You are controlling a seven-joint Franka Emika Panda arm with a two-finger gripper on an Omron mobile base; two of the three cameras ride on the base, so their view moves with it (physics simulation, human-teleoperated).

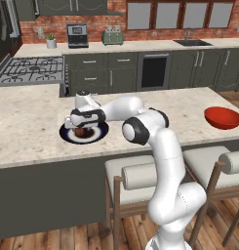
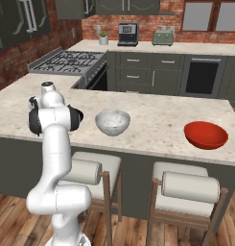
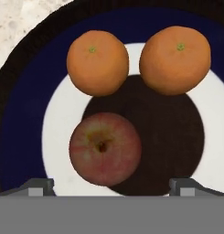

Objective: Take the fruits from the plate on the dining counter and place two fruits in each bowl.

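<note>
While hand (image 3: 111, 185) hovers spread, apple (image 3: 105, 149) on plate (image 3: 22, 114) points stem-end at camera.

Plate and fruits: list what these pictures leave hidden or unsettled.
- Plate: the hand view's edges cut off its rim, and in the left base view the robot's hand covers its middle, so the fruit count on it is unsure.
- Gripper: open, but how high it sits above the apple cannot be judged.
- Grey bowl: in the right base view its near wall hides part of the bottom.
</note>
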